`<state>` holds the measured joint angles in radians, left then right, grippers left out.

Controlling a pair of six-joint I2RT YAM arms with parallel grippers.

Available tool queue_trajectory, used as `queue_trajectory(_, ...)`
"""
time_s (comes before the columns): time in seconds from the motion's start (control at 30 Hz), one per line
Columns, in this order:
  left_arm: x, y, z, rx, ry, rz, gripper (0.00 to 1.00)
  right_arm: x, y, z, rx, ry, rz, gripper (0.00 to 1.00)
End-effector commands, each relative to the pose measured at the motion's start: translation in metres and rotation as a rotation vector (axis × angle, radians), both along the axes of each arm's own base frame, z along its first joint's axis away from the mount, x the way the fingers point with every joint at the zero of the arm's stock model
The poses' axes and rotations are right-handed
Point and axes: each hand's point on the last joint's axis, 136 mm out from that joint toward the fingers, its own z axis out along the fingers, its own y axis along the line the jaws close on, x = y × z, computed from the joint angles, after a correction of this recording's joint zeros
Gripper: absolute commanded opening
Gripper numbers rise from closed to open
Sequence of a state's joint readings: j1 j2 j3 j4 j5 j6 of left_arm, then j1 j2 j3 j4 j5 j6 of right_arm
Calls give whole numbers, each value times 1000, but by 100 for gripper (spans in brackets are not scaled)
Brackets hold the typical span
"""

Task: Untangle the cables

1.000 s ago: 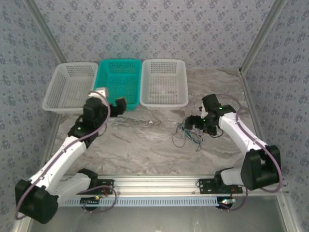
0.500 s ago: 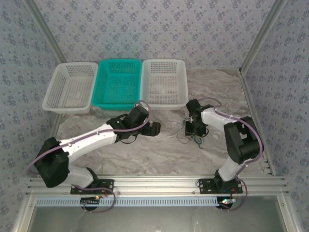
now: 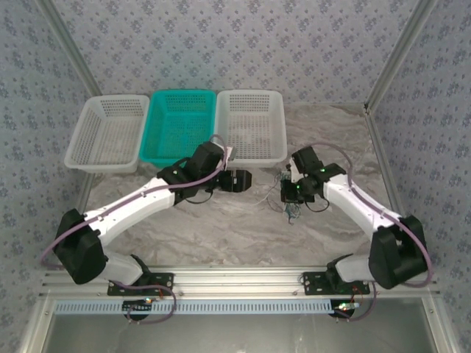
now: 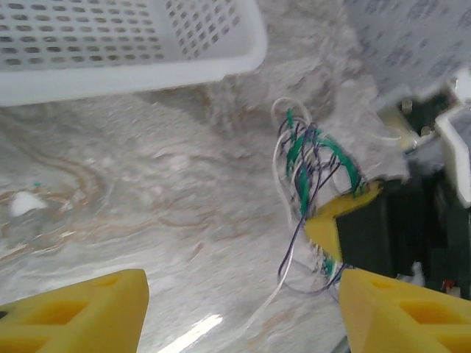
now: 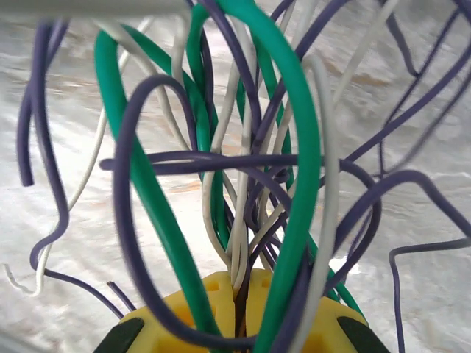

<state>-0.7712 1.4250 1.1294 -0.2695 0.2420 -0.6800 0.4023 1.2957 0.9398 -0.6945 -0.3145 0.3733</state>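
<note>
Two arms on a marbled surface [image 3: 221, 224], bases at the near edge. Three baskets in a row along the far side, edges touching or nearly so: left white basket [image 3: 107, 132], teal basket [image 3: 179, 125], right white basket [image 3: 250, 125]. All three are perforated, with nothing seen inside them. One tangle of cables [image 3: 291, 209] lies right of centre, near the front of the right white basket and well apart from the other two. The strands come in three colours: green, dark purple and off-white. The number of separate cables cannot be told, because the loops cross too densely. The right gripper [image 3: 288, 193] is at the tangle. In its wrist view the yellow fingertips [image 5: 176, 327] are pressed together on a bunch of strands, so the right gripper [image 5: 239, 312] is clamped on the cables [image 5: 243, 176], with green and purple loops fanning out above the pinch. The left gripper [image 3: 246, 180] sits just left of the tangle, pointing toward it and apart from it. In its wrist view the left gripper [image 4: 243, 294] has two yellow fingers set wide apart with bare surface between them, holding nothing. The same view shows the cables [image 4: 313, 158] ahead and to the right, bunched at a yellow finger of the right gripper [image 4: 335, 220], with one pale strand trailing down toward the surface. The rim of the right white basket [image 4: 147, 73] runs across the top. Whether the loose ends touch the surface cannot be told.
</note>
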Motion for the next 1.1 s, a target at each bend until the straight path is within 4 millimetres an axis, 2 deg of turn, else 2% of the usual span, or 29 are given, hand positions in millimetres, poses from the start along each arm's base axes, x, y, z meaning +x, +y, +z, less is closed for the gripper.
queue_trajectory(0.0,13,-21,38,-240,85,0,58,-9,25,23,139,-7,90,0)
queue_trajectory(0.1,20,-28,43,-297,122,-4,49,-9,38,37,216,-36,130,0)
queue_trajectory(0.27,19,-32,18,-254,237,-4,37,-6,50,63,316,-111,164,0)
queue_trajectory(0.33,21,-34,17,-264,253,7,34,-6,53,71,341,-126,173,0)
queue_trajectory(0.5,26,-49,35,-361,241,-28,36,-9,55,77,357,-138,204,0)
queue_trajectory(0.73,23,-55,22,-349,280,-47,35,-8,57,85,372,-152,200,0)
queue_trajectory(0.93,22,-57,11,-317,305,-54,27,-3,58,98,383,-193,189,0)
queue_trajectory(1.0,23,-58,11,-315,306,-53,21,-1,58,100,384,-200,188,0)
queue_trajectory(1.07,25,-58,14,-318,295,-48,5,-1,57,98,376,-199,184,0)
